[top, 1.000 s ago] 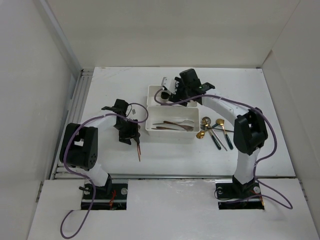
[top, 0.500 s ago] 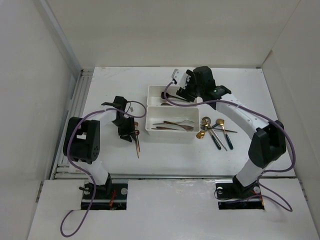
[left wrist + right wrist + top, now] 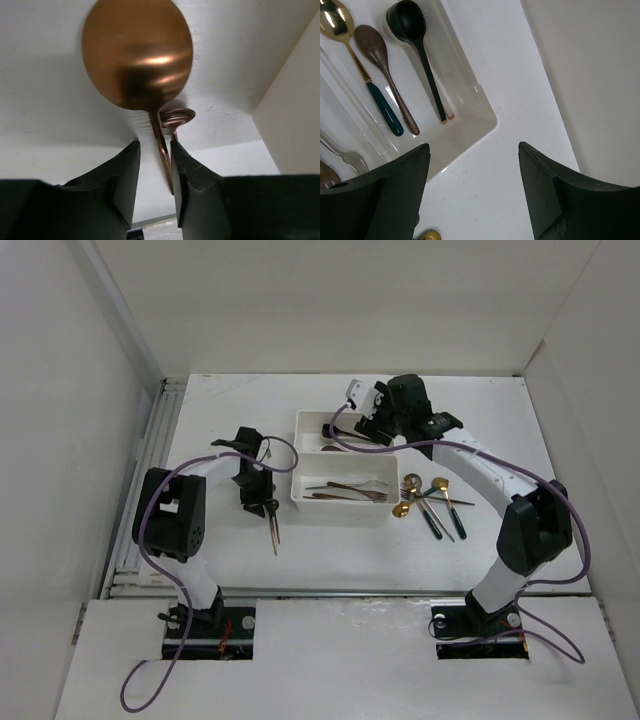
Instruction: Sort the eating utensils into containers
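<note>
A copper spoon (image 3: 273,532) lies left of the near white tray (image 3: 300,498). In the left wrist view its bowl (image 3: 137,55) fills the top. Its handle (image 3: 161,150) runs down between my left gripper's (image 3: 155,145) fingers. It rests against the right finger, with a gap to the left one. My left gripper (image 3: 257,498) stands over the spoon's far end. My right gripper (image 3: 474,146) is wide open and empty over bare table beside the far tray's corner (image 3: 487,122). That tray holds a black spoon (image 3: 409,27), a brown spoon (image 3: 372,45) and a green-handled gold spoon (image 3: 385,112).
The near tray holds copper utensils (image 3: 335,490) and a silver fork (image 3: 375,483). Several loose gold, silver and green-handled utensils (image 3: 430,502) lie on the table right of the near tray. White walls enclose the table on three sides.
My right gripper has drawn back from the far tray's left end to its right end, and its elbow has swung out right. My left gripper and the copper spoon have shifted slightly toward the far side.
</note>
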{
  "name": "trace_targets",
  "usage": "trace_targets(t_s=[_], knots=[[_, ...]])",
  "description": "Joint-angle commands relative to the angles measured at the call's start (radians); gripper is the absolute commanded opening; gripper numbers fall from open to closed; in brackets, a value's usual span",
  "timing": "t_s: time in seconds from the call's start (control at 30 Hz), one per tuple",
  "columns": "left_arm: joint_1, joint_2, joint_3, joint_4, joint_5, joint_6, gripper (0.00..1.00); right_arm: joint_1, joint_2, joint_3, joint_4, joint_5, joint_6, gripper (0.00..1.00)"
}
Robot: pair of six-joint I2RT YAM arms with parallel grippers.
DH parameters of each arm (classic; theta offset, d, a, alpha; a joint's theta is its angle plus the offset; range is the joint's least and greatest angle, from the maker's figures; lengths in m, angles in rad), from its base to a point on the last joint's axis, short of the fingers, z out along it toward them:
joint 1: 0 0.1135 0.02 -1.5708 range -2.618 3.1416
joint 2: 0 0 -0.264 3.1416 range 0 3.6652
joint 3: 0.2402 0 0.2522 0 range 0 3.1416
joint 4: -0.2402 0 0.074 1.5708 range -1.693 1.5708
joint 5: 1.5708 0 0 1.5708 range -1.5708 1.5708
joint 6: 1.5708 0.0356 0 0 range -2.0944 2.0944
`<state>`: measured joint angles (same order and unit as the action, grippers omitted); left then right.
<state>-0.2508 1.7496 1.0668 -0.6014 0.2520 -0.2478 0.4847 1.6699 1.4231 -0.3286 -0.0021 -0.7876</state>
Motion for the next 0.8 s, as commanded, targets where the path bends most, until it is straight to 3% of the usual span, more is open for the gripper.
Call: trace_targets(t_s=[0.0,0.23,0.47,0.6,0.77], knots=[[0.036,0.033,0.010,0.000,-0.049,-0.002,0.25,-0.003,-0.035,0.005,0.034,0.013,0.021,0.76],[0.045,0.064,0.001,0.000,-0.037,0.007,0.00,-0.021,-0.035,0.005,0.025,0.033,0.021,0.76],[0.094,0.028,0.019,-0.011,-0.079,0.041,0.00,-0.021,-0.035,0.014,0.037,0.044,0.021,0.76],[0.117,-0.005,0.223,-0.026,-0.227,0.221,0.00,-0.041,-0.035,0.014,0.086,0.031,0.054,0.76],[0.058,-0.100,0.352,0.139,-0.414,0.501,0.00,-0.075,-0.058,-0.007,0.177,-0.027,0.097,0.75]])
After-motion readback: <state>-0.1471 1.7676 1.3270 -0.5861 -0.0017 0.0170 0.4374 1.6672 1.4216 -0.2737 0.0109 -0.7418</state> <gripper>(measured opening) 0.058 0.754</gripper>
